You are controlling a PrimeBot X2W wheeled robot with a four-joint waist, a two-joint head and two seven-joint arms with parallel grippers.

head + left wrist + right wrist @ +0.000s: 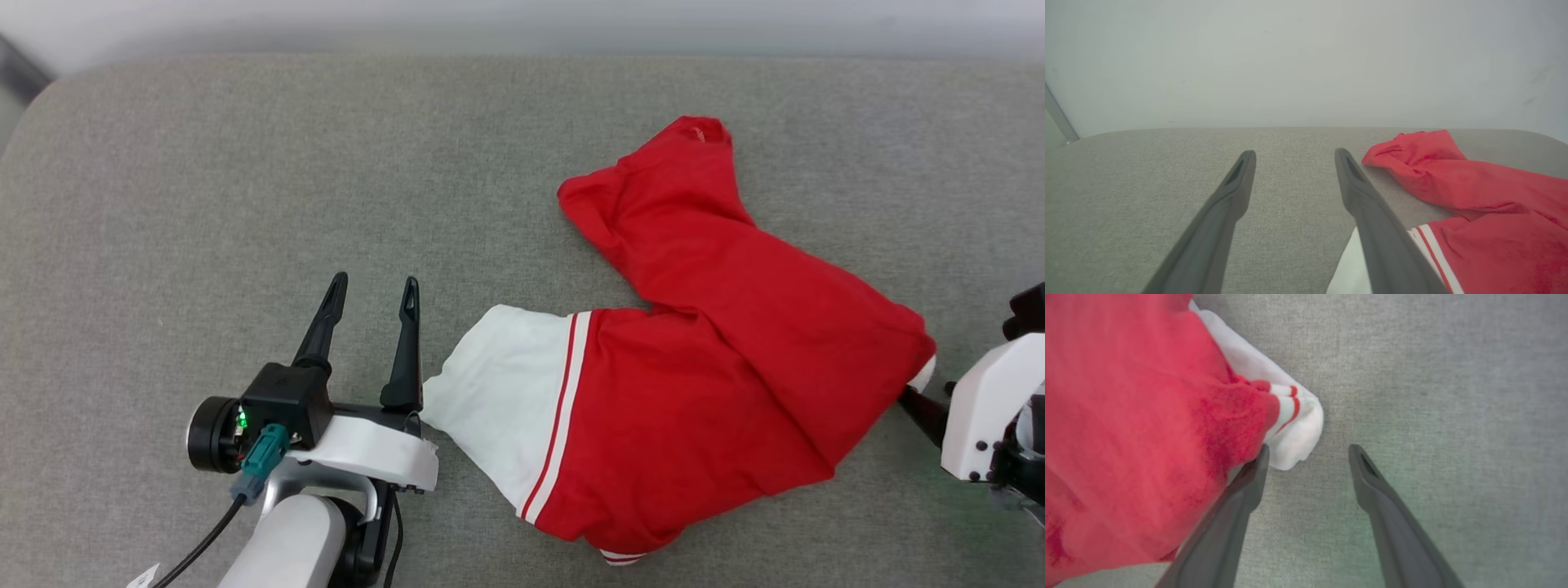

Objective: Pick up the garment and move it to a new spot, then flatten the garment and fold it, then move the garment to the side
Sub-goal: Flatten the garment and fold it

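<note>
sprawling garment (694,367) beside left tool (375,280)

- Left gripper (375,284), two long dark fingers on a black wrist block, at eight o'clock of the head view: jaws spread wide, tips pointing toward twelve.
- Right gripper (1309,449): jaws likewise spread; its white wrist housing (984,408) at four o'clock.

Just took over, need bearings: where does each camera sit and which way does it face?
Head view: from the head, down onto the garment on the grey cushion; left fingers lower left, right wrist far right.
Left wrist view: low, along the open left fingers toward a pale wall.
Right wrist view: looking down past the open right fingers at the cushion.
Shared: all show the garment.
</note>
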